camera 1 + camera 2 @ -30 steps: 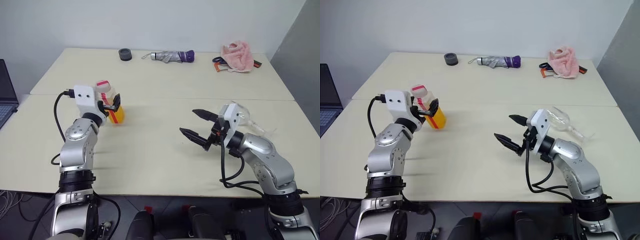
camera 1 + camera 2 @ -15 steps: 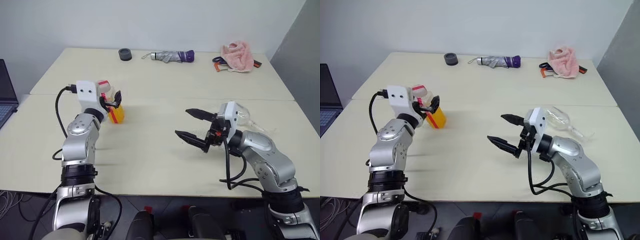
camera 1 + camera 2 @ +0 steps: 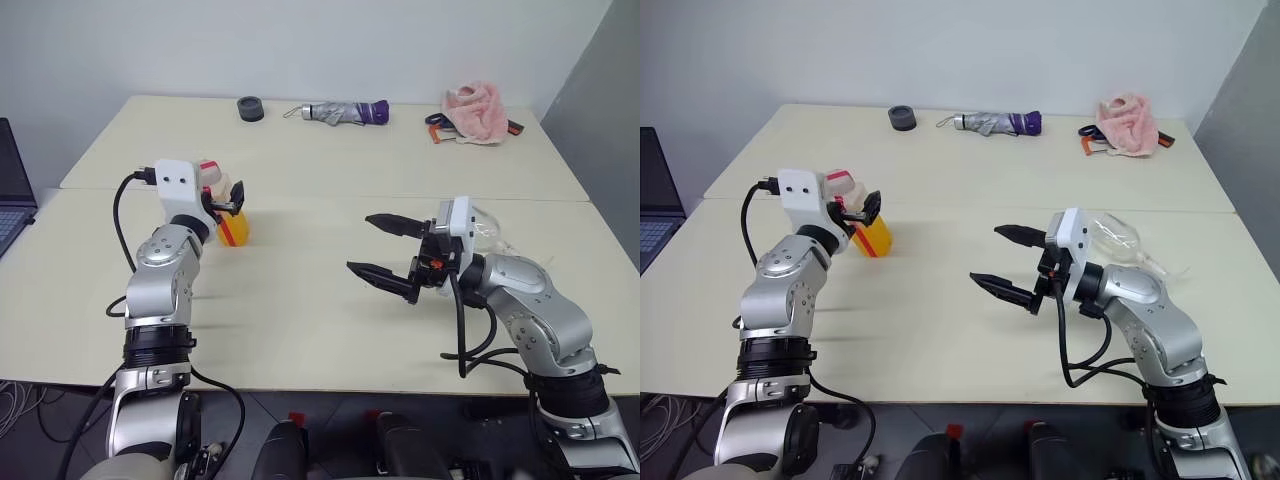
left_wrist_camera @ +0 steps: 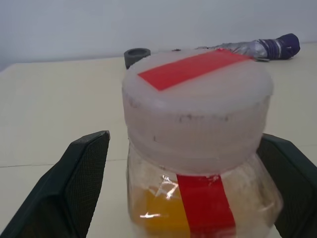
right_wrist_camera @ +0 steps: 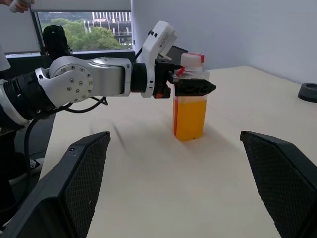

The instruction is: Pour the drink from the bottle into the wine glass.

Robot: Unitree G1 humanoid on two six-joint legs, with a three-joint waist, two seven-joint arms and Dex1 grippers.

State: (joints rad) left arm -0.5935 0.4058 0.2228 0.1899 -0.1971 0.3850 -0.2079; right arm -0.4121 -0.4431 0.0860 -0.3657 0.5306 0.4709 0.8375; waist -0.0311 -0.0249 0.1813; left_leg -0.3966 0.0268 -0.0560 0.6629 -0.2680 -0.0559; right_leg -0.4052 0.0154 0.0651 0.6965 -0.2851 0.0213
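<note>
On the near-left part of the pale surface [image 3: 300, 300], entries as follows.

Bottle: small clear plastic bottle [image 5: 190, 99] with a pale cap crossed by a red strip and a red stripe down its side; stands upright on the near-left part of the surface.
Drink: bright orange-yellow liquid [image 5: 189, 118] fills the lower part of the bottle.
Left end effector: [image 3: 231, 196] level with the bottle's neck and cap, one black finger on each side; fingers spread wide, and in the left wrist view a gap shows between the left finger and the bottle; nothing gripped.
Right end effector: [image 3: 385, 248] raised over the middle of the surface, pointing across toward the bottle; its two black fingers [image 3: 375, 274] stand wide apart and hold nothing; well apart from the bottle.
Wine glass: clear stemmed glass [image 3: 1118, 238] lies on its side on the right part of the surface, just behind the right wrist, bowl toward the arm and foot pointing away to the right.
Far surface, left: dark round ring-shaped object [image 3: 250, 108], kind not clear.
Far surface, middle: folded umbrella [image 3: 345, 112], grey with a purple end, lying flat.
Far surface, right: pink cloth [image 3: 474, 111] bunched up, with a small dark-and-orange item half under it.
Left edge: corner of an open laptop [image 3: 12, 190], beside the surface.
</note>
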